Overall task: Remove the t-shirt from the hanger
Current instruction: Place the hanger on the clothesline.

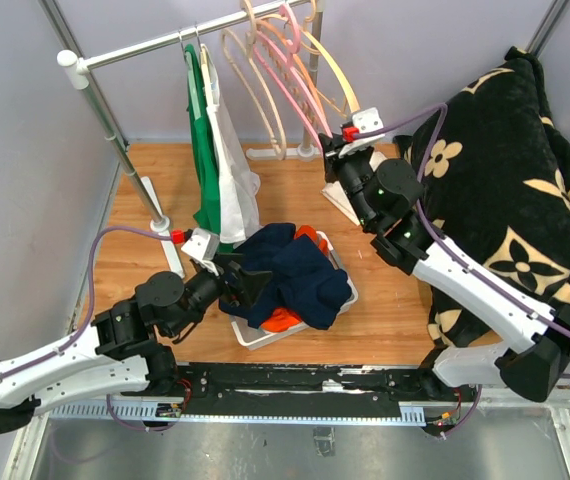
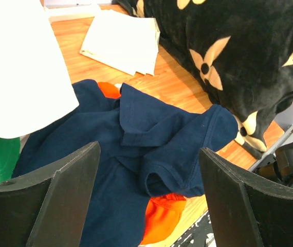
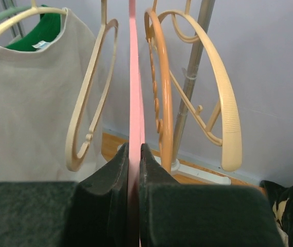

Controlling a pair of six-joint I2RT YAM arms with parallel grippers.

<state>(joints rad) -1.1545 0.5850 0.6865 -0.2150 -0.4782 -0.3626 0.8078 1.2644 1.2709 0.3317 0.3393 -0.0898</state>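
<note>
One navy t-shirt (image 1: pixel 300 275) lies heaped in the basket (image 1: pixel 255 338).
Over the basket, the left gripper (image 2: pixel 147 154) is spread and empty. Beyond the basket, the right gripper (image 3: pixel 134 149) clenches one pink hanger (image 3: pixel 133 62) near two hung garments, a green shirt (image 1: pixel 203 150) and a white shirt (image 1: pixel 230 160).

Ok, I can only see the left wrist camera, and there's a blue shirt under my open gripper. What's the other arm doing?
Observer: The right gripper is shut on a pink hanger up at the rail.
Operator: Is there a shirt on that hanger?
Observer: No, the top view shows the pink hanger bare.
Operator: What's my blue shirt lying in?
Observer: A white basket on the table.
</note>
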